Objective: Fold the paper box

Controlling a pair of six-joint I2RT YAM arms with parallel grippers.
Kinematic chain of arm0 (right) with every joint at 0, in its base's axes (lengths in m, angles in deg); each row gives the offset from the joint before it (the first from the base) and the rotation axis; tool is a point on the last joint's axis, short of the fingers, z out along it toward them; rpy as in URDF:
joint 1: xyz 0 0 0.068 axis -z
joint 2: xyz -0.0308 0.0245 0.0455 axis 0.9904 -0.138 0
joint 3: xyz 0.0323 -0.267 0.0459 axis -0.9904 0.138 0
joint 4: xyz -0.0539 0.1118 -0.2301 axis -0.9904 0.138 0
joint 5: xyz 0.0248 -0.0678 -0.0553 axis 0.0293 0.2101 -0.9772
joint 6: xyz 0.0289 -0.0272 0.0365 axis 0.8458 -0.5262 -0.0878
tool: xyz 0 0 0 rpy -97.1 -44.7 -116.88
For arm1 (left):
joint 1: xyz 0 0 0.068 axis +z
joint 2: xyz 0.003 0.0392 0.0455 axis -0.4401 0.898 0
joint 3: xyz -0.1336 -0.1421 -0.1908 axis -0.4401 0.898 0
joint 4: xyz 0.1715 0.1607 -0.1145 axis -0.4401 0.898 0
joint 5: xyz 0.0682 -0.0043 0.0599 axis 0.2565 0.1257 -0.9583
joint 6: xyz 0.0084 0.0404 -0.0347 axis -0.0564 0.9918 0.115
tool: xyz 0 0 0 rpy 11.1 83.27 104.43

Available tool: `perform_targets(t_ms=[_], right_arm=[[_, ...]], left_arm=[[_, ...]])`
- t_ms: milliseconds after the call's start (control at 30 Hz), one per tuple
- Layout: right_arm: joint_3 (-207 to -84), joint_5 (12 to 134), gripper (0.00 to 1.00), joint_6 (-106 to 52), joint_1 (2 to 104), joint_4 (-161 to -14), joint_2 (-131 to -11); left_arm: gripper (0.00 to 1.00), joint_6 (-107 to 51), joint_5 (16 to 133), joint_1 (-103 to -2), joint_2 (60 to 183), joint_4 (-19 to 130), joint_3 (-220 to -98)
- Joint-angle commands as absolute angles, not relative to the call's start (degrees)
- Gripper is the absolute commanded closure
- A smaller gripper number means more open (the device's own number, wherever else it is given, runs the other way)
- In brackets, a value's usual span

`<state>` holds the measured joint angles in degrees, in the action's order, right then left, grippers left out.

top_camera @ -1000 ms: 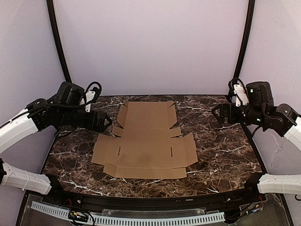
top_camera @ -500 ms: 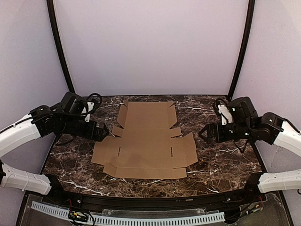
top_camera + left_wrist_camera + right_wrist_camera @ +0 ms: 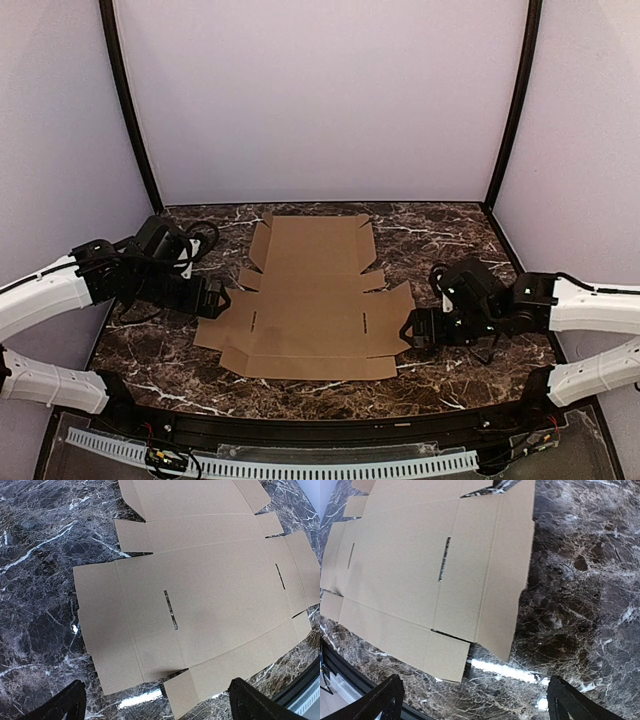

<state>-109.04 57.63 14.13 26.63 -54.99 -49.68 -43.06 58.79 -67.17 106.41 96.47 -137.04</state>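
One flat paper box [image 3: 308, 300] lies between left end effector [image 3: 220, 300] and right end effector [image 3: 408, 330], both spread wide

One flat, die-cut brown corrugated cardboard sheet [image 3: 310, 295]; two narrow slits cut in it, left slit [image 3: 253, 321] and right slit [image 3: 365, 322]; two black two-finger grippers, left gripper [image 3: 222, 300] and right gripper [image 3: 408, 331]; one dark, white-veined marble table [image 3: 470, 240].
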Motion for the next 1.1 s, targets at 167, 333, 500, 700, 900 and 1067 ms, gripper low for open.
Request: perform_targets(t_ms=[167,333,500,700,900,1067], right_arm=[[-103.84,51.1,0.01,23.04,26.23,-65.55,-53.91],[-101.53,48.94,0.07,22.96,26.83,-72.06,-56.12],[-98.88,51.13,0.17,20.34,28.83,-80.11,-57.29],[-94.59,54.88,0.32,17.87,32.11,-89.55,-57.48],[-92.6,57.38,0.46,15.44,34.27,-93.7,-57.59],[-91.01,60.48,0.55,14.31,36.19,-98.37,-59.1]], left_arm=[[0.0,-42.96,59.96,-67.31,105.2,96.59,-137.41],[0.0,-42.6,60.01,-67.32,105.29,96.56,-137.71],[0.0,-42.45,60.22,-67.33,105.01,96.97,-138.14],[0.0,-42.75,59.71,-67.31,104.89,98.35,-139.07],[0.0,-43.06,59.14,-67.33,105.03,99.45,-140.28],[0.0,-42.74,58.44,-67.33,105.93,100.21,-142.52]])
